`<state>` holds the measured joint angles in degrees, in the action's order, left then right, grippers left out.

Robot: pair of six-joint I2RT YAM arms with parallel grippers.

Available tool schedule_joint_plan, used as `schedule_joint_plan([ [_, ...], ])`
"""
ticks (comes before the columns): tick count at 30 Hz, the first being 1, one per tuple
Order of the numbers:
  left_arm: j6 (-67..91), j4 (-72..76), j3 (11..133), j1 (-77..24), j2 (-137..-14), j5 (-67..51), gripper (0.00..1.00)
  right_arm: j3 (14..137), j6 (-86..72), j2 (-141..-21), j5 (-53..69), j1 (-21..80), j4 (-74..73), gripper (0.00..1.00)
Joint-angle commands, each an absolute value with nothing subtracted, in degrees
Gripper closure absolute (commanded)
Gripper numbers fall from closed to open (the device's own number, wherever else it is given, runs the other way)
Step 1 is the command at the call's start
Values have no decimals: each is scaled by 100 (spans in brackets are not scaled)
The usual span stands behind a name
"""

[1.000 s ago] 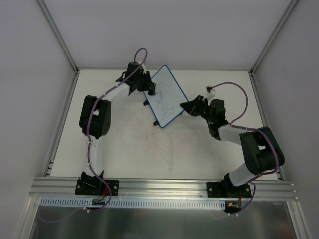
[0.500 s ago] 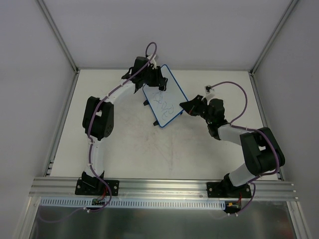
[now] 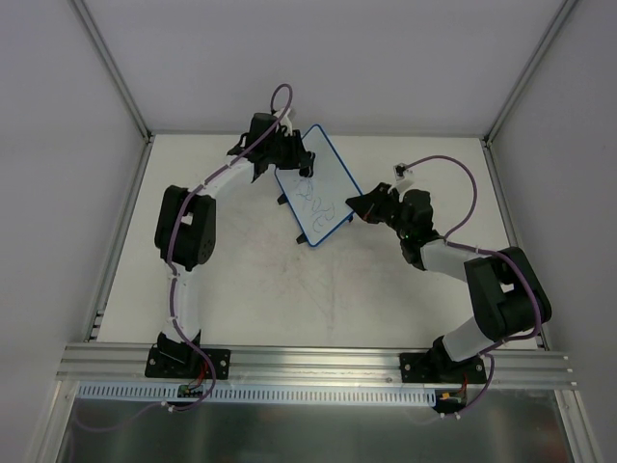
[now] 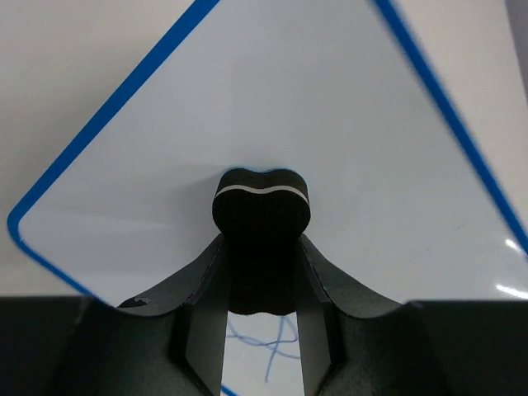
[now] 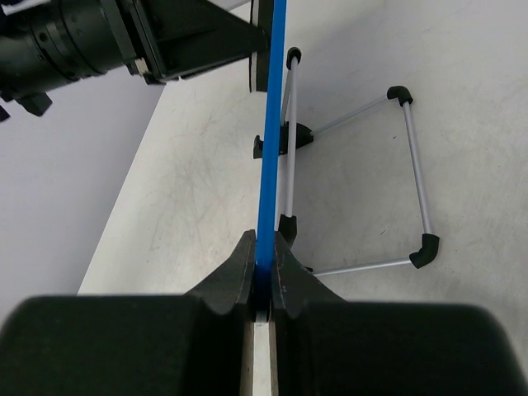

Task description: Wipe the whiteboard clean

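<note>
At the whiteboard's (image 3: 316, 188) far corner, my left pincer (image 4: 262, 247) is closing tight on the eraser (image 4: 261, 206), which seems to be pressing on the white face. The board is standing tilted on its wire stand (image 5: 417, 173) on the counter (image 3: 241, 280), between my two pincers. At its near right edge, my right pincer (image 5: 263, 247) is clamping shut on the thin blue rim.

I am judging that a hard push could twist the rim out of that narrow grip or tip the stand. The scribbles (image 3: 316, 201) are lying below the eraser, toward the right pincer, so wiping there is risking a clash.

Only the right wrist view is showing the rim pinched edge-on and the stand's legs. Only the overhead view is showing how much ink is left.
</note>
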<state>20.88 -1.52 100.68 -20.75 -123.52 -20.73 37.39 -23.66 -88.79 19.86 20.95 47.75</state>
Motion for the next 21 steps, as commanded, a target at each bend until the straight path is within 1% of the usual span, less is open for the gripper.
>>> schedule_joint_plan([
  [1,1952,-255,9372,-1960,-12147,-1732,90,3858,-1767,-8754,2531,2338,4869,100],
  [10,2390,-220,9044,-1802,-12322,-2258,91,3867,-1810,-8763,2549,2329,4878,100],
  [13,2531,-202,8922,-1802,-12340,-2241,91,3858,-1845,-8771,2540,2303,4878,100],
  [21,2619,404,8368,-2109,-12015,-2470,91,3841,-2276,-9017,2672,2057,5168,100],
])
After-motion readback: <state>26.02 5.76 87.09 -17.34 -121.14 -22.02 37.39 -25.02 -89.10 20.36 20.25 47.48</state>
